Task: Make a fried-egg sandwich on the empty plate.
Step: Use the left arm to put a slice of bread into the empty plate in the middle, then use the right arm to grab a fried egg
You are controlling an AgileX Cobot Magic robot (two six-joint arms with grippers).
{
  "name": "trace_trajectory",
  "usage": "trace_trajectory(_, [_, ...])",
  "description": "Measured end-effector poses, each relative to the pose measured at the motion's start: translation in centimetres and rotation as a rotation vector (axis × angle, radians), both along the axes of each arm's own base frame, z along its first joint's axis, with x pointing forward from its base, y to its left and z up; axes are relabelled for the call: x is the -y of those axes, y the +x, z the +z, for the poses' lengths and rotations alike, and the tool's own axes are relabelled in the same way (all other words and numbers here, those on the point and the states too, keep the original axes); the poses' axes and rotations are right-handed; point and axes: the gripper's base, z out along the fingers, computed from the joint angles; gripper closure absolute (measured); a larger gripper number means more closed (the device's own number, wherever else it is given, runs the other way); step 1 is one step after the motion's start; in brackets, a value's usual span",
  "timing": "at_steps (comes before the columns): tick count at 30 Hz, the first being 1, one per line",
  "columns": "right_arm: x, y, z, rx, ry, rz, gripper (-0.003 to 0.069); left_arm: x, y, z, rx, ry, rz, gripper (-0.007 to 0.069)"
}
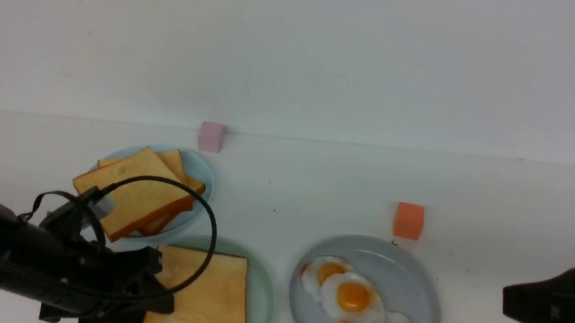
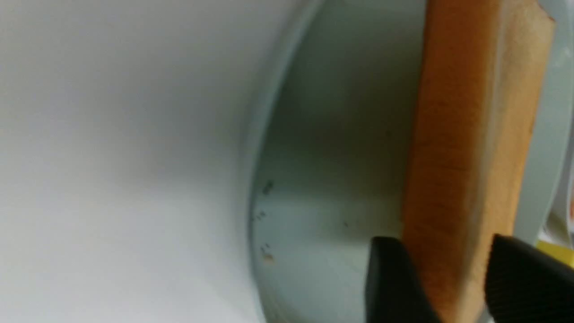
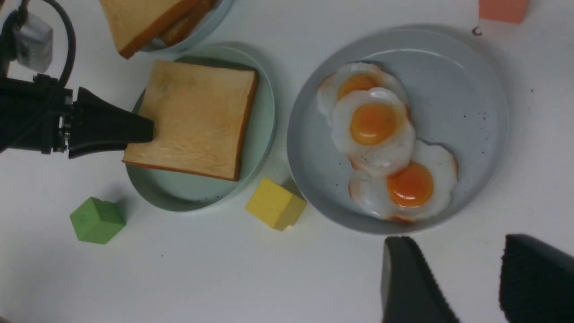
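1. Toast placement looks like the step in hand. The bottom toast slice (image 1: 200, 295) is tilted over the mint-green plate (image 1: 262, 291), near and left of centre. No egg is on it, so the sandwich is barely begun.
2. The left gripper (image 1: 164, 292) straddles that slice's left edge, one finger on either face. The blurred wrist view does not show whether the pads press the toast or stand clear of it.
3. To finish well, the jaws should part fully before the arm backs off leftward, low and level. Lifting too soon would likely tip the slice or drag it off the plate.
4. The right gripper (image 3: 462, 251) hangs with its jaws part open and nothing between them. It is at the near right, apart from the food.
5. Three fried eggs (image 1: 353, 297) overlap on the grey-blue plate (image 1: 413, 279), just right of the mint-green plate. One of them probably goes on next, and because they overlap, taking one may drag its neighbours.
6. A stack of toast (image 1: 136, 194) sits on the light-blue plate (image 1: 202, 174) just beyond the mint-green one, and the left arm's cable (image 1: 210, 228) arcs across it. A careless retreat could snag there.
7. The yellow block (image 3: 274, 204) sits near, between the two plates' rims, in the likely path for carrying an egg. The green block (image 3: 96, 220) lies near and left. The pink block (image 1: 210, 136) and orange block (image 1: 408, 220) stand farther off, out of the way.
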Motion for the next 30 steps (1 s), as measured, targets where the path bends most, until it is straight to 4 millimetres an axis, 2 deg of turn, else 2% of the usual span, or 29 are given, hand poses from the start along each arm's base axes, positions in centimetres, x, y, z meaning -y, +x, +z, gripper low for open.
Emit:
trace_trajectory(1, [-0.2,0.5,-0.1,-0.018,-0.005,0.003,0.0342,0.1,-0.1,0.4,-0.001,-0.004,-0.020,0.0202])
trace_trajectory(5, [-0.6,2.0,-0.3,-0.066,-0.017,0.008,0.0342,-0.1,0.0,2.1,-0.002,0.023,-0.015,0.0070])
trace_trajectory(7, [-0.8,2.7,-0.4,-0.081,-0.021,0.008,0.0342,-0.3,0.3,3.0,0.002,0.048,-0.015,0.0041])
trace_trajectory(10, [-1.4,4.5,-0.9,-0.123,-0.032,0.011,0.0332,-0.9,0.6,5.8,0.032,0.126,-0.017,0.0018])
trace_trajectory(13, [-1.9,6.2,-1.7,-0.157,-0.057,0.031,0.0316,-1.3,0.7,9.3,0.084,0.184,-0.017,0.0034])
trace_trajectory(15, [-2.3,7.3,-2.4,-0.175,-0.072,0.062,0.0314,-1.5,0.1,11.9,0.149,0.208,-0.030,0.0062])
trace_trajectory(17, [-2.8,8.5,-3.4,-0.207,-0.084,0.091,0.0313,-1.3,-1.4,14.4,0.241,0.222,-0.058,0.0114])
trace_trajectory(18, [-2.9,8.8,-3.6,-0.210,-0.085,0.099,0.0313,-1.3,-1.7,14.8,0.259,0.223,-0.061,0.0120])
trace_trajectory(20, [-3.5,10.0,-4.5,-0.237,-0.067,0.112,0.0313,-0.2,-4.2,16.6,0.380,0.243,-0.164,0.0216])
trace_trajectory(24, [-4.3,11.6,-5.2,-0.228,-0.073,0.185,0.0313,1.7,-8.1,16.9,0.530,0.253,-0.342,0.0414])
trace_trajectory(30, [-5.5,14.4,-7.1,-0.294,-0.085,0.273,0.0313,3.5,-10.9,14.8,0.622,0.232,-0.470,0.0634])
